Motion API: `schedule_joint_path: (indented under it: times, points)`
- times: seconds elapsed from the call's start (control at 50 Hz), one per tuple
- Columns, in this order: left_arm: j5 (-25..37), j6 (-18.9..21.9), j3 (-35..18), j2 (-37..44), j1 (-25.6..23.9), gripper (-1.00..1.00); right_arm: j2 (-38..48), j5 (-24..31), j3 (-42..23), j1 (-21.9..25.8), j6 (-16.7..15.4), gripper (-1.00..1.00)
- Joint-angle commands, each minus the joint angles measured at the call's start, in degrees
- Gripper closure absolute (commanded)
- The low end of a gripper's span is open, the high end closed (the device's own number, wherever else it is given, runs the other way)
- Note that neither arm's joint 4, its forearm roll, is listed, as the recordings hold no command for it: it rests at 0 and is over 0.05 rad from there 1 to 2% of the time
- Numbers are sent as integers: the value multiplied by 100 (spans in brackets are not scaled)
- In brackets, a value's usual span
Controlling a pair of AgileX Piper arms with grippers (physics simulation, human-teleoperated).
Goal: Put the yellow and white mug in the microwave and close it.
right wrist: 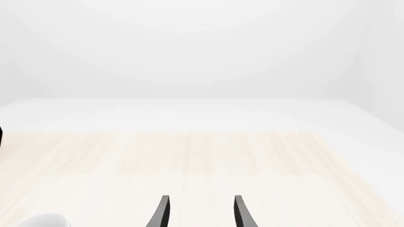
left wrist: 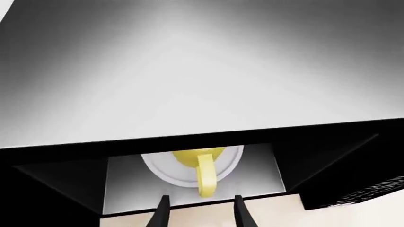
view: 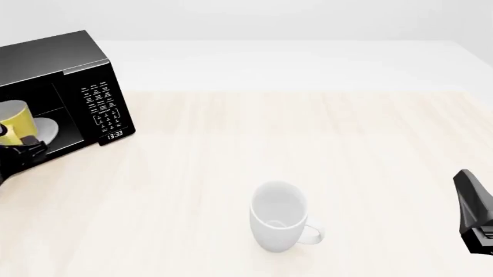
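I see the yellow and white mug [view: 17, 122] sitting inside the microwave [view: 54, 63], on the white round turntable plate [left wrist: 235, 163], with its yellow handle [left wrist: 206, 177] pointing out toward the open front. The microwave's cavity is exposed; I cannot see the door in any view. The keypad panel [view: 101, 104] and the clock display [view: 115, 135] sit on the side of the cavity nearer the middle of the table [view: 308, 127].

My left gripper [left wrist: 200, 215] is just outside the microwave's mouth, its two fingers spread apart with nothing between them, and the mug's handle lies just beyond the tips, not touched. From the front I only catch a dark piece of that arm below the mug.

My right gripper [right wrist: 200, 215] is well away from the microwave, over bare tabletop on the far opposite side, fingers parted and empty. A larger all-white mug [view: 280, 217] stands upright on the table between the microwave and the right arm [view: 476, 210].
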Motion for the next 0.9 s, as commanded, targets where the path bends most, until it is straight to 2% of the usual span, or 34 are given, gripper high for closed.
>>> schedule_joint_path:
  times: [0.02, 0.44, 0.9]
  points:
    - [41, 30, 233, -328, 20, -100, 0, 0, 0, 0, 1, -100]
    - [149, 88, 711, -957, 59, -100, 0, 0, 0, 1, -1, -100]
    - [538, 68, 1100, -1810, -23, -100, 0, 0, 0, 0, 0, -100]
